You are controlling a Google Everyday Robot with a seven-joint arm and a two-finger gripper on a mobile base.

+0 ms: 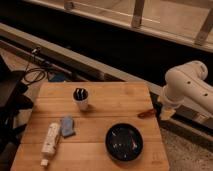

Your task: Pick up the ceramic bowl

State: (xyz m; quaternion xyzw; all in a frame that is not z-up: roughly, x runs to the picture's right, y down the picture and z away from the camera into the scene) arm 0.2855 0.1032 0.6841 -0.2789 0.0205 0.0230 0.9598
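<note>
The ceramic bowl [124,141] is wide, shallow and glossy black with faint light flecks inside. It sits upright on the wooden table [115,100], near the front right corner. My white arm [186,85] comes in from the right, beyond the table's right edge. My gripper [167,112] hangs at the arm's lower end, just off the table's right edge. It is up and to the right of the bowl, well apart from it, and holds nothing that I can see.
A small white cup [81,98] with dark items stands at the table's middle back. A blue object [67,126] and a white bottle [50,142] lie at the front left. A small reddish-brown object [146,113] lies by the right edge. Cables [34,75] are on the floor to the left.
</note>
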